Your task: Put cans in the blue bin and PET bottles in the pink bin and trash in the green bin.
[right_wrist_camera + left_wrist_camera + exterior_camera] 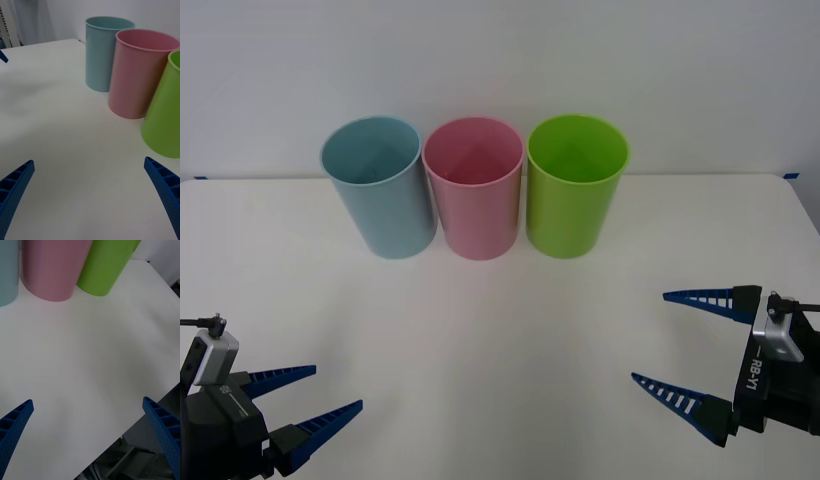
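Three tall bins stand upright in a row at the back of the white table: the blue bin [380,190] [101,56] [7,273] on the left, the pink bin [473,195] [138,75] [52,266] in the middle, the green bin [575,195] [167,112] [105,262] on the right. They nearly touch. My left gripper [337,388] [88,400] hovers open near the front left, holding nothing. My right gripper [649,337] [89,161] hangs open at the front right, also holding nothing. Cans, PET bottles and trash are out of view.
The white table [500,330] stretches bare between the bins and both grippers. Its front edge [150,412] runs close under the left gripper. Small blue tape marks [790,175] sit at the back corners. A plain wall rises behind the bins.
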Tool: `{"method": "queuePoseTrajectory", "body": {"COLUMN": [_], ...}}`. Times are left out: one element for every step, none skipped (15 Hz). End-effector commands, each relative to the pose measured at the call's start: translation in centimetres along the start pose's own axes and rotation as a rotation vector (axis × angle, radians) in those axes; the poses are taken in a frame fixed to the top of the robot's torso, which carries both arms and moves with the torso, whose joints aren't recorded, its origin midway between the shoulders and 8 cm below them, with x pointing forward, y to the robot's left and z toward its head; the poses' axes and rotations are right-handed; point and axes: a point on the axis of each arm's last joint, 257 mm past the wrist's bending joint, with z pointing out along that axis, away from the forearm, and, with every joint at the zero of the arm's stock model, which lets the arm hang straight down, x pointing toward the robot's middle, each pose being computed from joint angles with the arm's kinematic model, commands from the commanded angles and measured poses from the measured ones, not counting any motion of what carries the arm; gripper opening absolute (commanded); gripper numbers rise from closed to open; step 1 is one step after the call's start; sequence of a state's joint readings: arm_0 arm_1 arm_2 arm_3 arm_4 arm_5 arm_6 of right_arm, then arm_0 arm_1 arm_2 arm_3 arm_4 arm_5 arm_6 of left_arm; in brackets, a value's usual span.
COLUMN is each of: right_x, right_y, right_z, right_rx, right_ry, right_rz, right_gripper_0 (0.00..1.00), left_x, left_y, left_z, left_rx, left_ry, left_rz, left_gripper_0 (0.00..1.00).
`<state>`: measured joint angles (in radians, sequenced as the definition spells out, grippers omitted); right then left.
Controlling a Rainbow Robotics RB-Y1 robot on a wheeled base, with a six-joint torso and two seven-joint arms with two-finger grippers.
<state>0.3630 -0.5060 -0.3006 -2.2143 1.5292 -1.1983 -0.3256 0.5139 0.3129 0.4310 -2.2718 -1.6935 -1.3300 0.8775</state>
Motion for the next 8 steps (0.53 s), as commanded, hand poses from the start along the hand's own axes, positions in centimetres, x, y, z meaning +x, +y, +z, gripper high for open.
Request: {"method": "queuePoseTrajectory", "body": {"right_x": [1.06, 1.28, 1.45, 1.53, 1.54, 1.6, 1.6, 1.6], "right_y": [0.75, 1.0, 0.94, 1.01, 1.05, 1.13, 1.13, 1.13], "right_z": [-0.34, -0.48, -0.63, -0.66, -0.66, -0.69, -0.69, -0.69], "right_rx": [-0.023, -0.033, -0.03, -0.031, -0.032, -0.033, -0.033, -0.033], "right_ry": [0.035, 0.043, 0.047, 0.05, 0.05, 0.05, 0.05, 0.05], "right_rz": [-0.002, 0.0, 0.003, 0.003, 0.002, 0.007, 0.007, 0.007], "right_gripper_0": [1.0, 1.0, 1.0, 1.0, 1.0, 1.0, 1.0, 1.0], "left_x": [0.0, 0.0, 0.0, 0.0, 0.0, 0.0, 0.0, 0.0], "left_y": [0.0, 0.0, 0.0, 0.0, 0.0, 0.0, 0.0, 0.0], "left_z": [0.0, 0.0, 0.0, 0.0, 0.0, 0.0, 0.0, 0.0], "left_rx": [0.0, 0.0, 0.0, 0.0, 0.0, 0.0, 0.0, 0.0], "left_ry": [0.0, 0.0, 0.0, 0.0, 0.0, 0.0, 0.0, 0.0], "left_rz": [0.0, 0.0, 0.0, 0.0, 0.0, 0.0, 0.0, 0.0], "left_gripper_0": [1.0, 1.0, 1.0, 1.0, 1.0, 1.0, 1.0, 1.0]}}
